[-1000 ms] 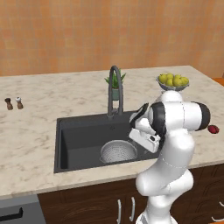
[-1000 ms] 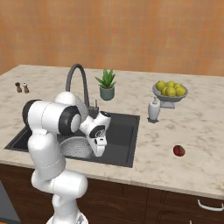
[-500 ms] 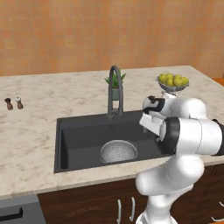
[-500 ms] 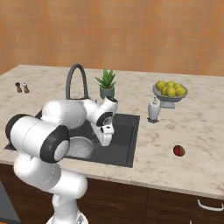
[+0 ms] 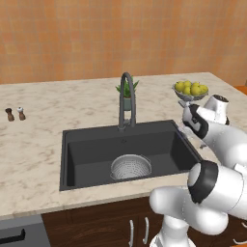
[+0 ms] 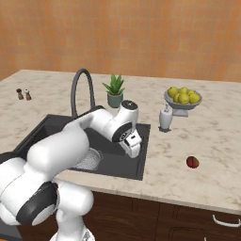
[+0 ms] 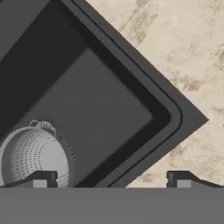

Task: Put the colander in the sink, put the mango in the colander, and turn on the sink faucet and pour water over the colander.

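The silver perforated colander (image 5: 130,167) (image 6: 92,159) (image 7: 34,156) sits upright on the floor of the dark sink (image 5: 82,149) (image 6: 140,165) (image 7: 109,109), empty. The dark red mango (image 6: 192,162) lies on the counter to the right of the sink. My gripper (image 5: 187,129) (image 6: 134,148) (image 7: 111,180) hangs open and empty over the sink's right front corner, past the colander and short of the mango. The dark gooseneck faucet (image 5: 126,99) (image 6: 81,92) stands behind the basin, with no water running.
A footed bowl of yellow fruit (image 5: 190,90) (image 6: 183,98) and a white soap dispenser (image 6: 164,117) stand at the back right. A potted plant (image 5: 127,92) (image 6: 114,91) is behind the faucet. Two small shakers (image 5: 14,114) (image 6: 23,94) stand far left.
The arm has swung right, carrying the open gripper from above the colander to the sink's right edge. The colander stays in the sink.
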You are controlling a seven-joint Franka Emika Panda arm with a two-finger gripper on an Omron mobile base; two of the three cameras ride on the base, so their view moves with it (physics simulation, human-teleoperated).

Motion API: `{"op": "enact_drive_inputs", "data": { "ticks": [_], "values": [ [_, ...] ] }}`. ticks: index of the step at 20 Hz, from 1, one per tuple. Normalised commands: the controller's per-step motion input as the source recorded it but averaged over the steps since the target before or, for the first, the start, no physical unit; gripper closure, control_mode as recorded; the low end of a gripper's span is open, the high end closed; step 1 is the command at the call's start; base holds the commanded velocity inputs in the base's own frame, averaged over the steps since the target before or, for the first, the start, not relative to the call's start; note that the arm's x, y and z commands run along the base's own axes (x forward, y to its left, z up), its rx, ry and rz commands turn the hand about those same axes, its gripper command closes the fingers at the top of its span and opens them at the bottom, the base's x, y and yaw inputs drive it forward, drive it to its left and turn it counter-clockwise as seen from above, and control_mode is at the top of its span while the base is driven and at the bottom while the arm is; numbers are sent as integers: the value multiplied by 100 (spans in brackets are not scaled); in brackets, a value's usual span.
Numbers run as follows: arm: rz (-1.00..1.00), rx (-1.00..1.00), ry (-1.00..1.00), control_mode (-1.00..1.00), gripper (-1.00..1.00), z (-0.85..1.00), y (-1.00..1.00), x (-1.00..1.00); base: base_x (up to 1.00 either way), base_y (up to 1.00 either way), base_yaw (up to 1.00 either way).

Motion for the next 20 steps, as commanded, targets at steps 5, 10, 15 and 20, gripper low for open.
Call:
{"op": "enact_drive_inputs", "data": {
  "ticks": [5,10,15,20],
  "values": [
    [16,-16,-18,-100,-100,34,-97,-10,0,0,0],
    [15,-10,-6,-100,-100,31,-91,0,0,0,0],
    [15,-7,0,-100,-100,7,-70,0,0,0,0],
    [17,-11,0,-100,-100,0,-67,0,0,0,0]
  ]
}}
